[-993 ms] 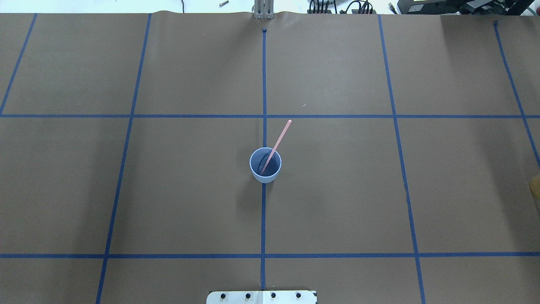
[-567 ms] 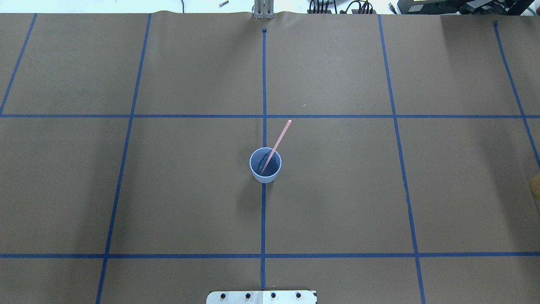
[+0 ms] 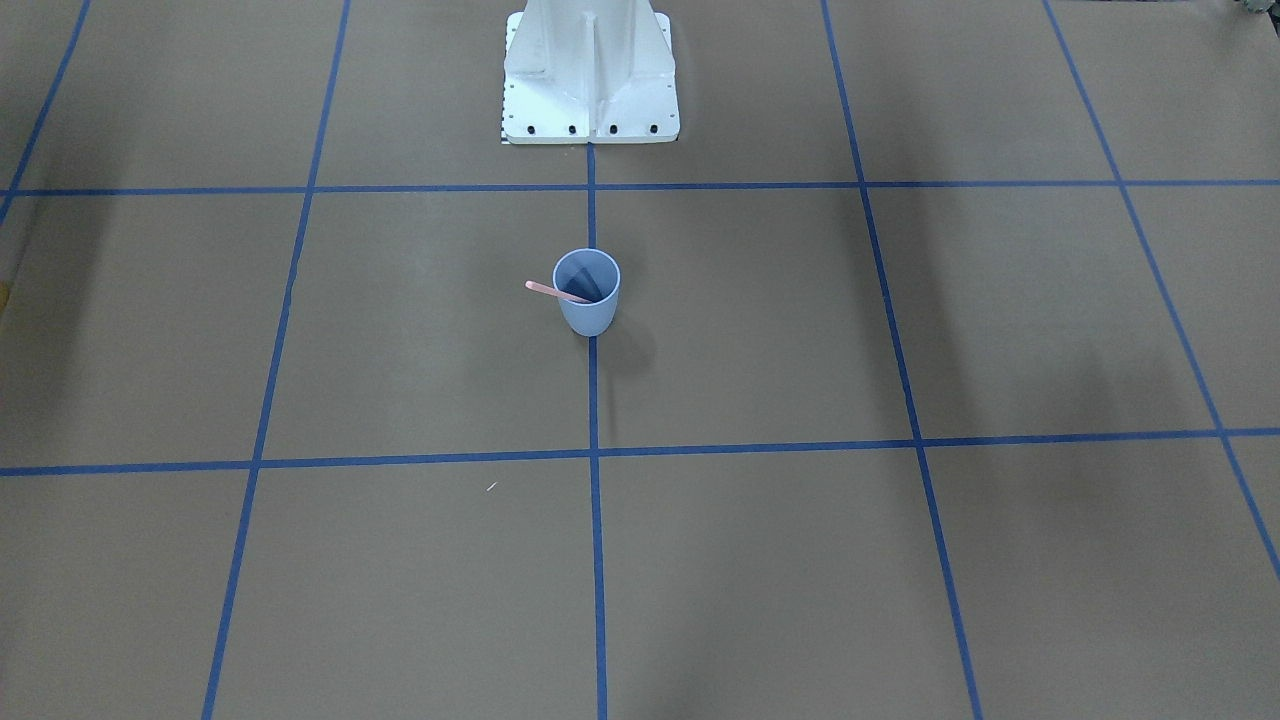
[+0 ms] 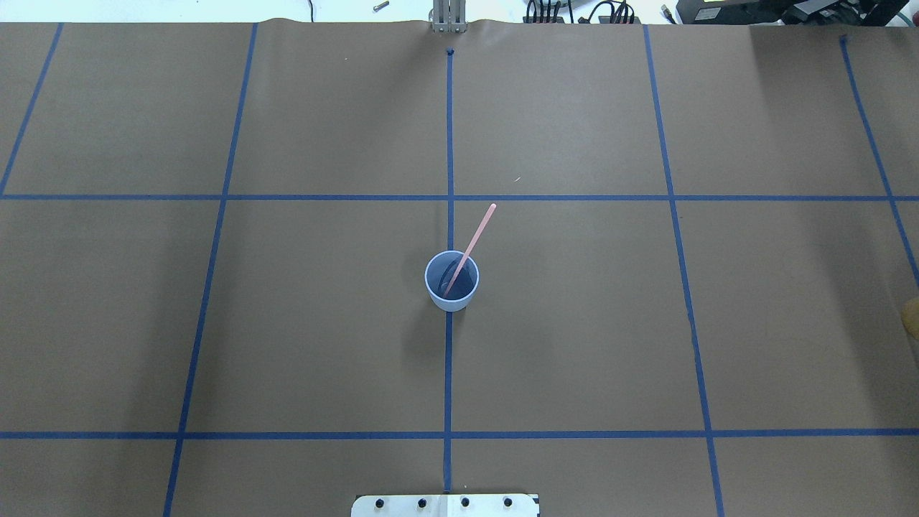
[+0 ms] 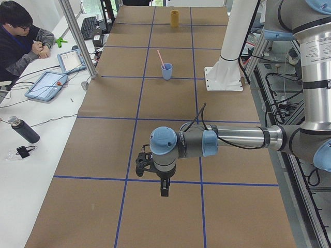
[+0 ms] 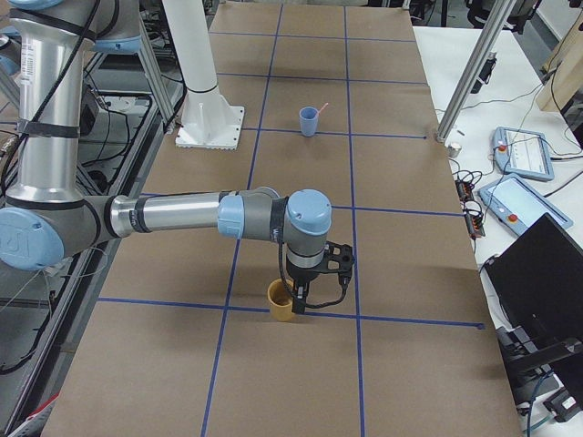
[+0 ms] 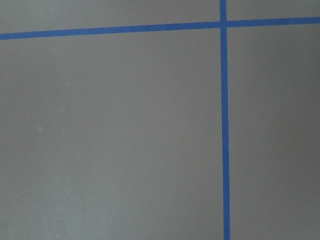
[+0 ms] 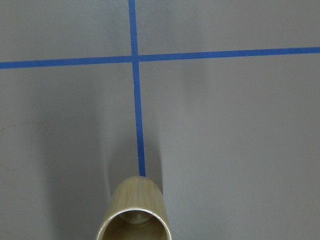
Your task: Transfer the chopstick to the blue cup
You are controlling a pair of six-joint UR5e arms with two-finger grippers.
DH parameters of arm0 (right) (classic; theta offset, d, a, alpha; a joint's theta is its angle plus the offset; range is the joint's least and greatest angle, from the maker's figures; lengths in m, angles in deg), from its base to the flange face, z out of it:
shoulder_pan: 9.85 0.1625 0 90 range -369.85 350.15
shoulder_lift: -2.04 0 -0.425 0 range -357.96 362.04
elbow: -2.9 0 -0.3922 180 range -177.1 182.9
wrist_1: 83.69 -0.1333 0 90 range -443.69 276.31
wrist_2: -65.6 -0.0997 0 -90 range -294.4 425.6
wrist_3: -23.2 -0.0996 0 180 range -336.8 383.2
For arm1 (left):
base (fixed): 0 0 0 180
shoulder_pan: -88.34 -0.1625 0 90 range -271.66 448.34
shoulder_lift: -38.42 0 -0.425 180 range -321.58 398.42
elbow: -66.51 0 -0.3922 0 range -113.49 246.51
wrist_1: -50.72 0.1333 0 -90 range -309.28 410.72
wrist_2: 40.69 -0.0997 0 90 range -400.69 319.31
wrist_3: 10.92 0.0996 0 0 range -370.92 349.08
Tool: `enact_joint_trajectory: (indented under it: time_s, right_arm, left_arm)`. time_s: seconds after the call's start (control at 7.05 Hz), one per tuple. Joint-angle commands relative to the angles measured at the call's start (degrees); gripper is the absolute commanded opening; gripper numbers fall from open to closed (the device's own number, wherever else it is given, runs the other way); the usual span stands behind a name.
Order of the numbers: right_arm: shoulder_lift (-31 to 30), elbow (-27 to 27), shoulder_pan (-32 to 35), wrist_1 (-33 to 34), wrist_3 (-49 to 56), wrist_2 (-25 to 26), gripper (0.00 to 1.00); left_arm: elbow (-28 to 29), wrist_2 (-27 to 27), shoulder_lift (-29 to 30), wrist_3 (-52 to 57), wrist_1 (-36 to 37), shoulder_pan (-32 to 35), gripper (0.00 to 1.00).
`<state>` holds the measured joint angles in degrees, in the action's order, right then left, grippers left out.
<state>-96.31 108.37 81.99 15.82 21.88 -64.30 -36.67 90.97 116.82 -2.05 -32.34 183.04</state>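
The blue cup [image 4: 452, 304] stands upright on the centre tape line; it also shows in the front-facing view [image 3: 588, 318]. The pale pink chopstick [image 4: 475, 238] stands in it, leaning over the rim toward the far right, and shows in the front-facing view too [image 3: 546, 289]. Both grippers are far from the cup. My left gripper [image 5: 164, 189] hangs over bare table at the left end. My right gripper [image 6: 300, 300] hangs at the right end, beside a yellow cup [image 6: 280, 303]. I cannot tell whether either is open or shut.
The yellow cup also shows at the bottom of the right wrist view [image 8: 134, 210] and at the overhead view's right edge [image 4: 912, 318]. The robot's white base [image 3: 590, 90] stands behind the blue cup. Blue tape lines grid the brown table. An operator [image 5: 20, 36] sits at the side bench.
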Motion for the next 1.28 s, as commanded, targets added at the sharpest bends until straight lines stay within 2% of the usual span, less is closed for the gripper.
enact_joint_trajectory:
  time_s: [0.0,1.13]
  right_arm:
    - [-0.1,0.0,0.0,0.1,0.0,0.0,1.00]
    - [-1.1,0.1,-0.3,0.1,0.0,0.0,1.00]
  left_arm:
    - [0.0,0.0,0.0,0.0,0.0,0.0,0.99]
    - [0.0,0.0,-0.6,0.0,0.0,0.0,0.99]
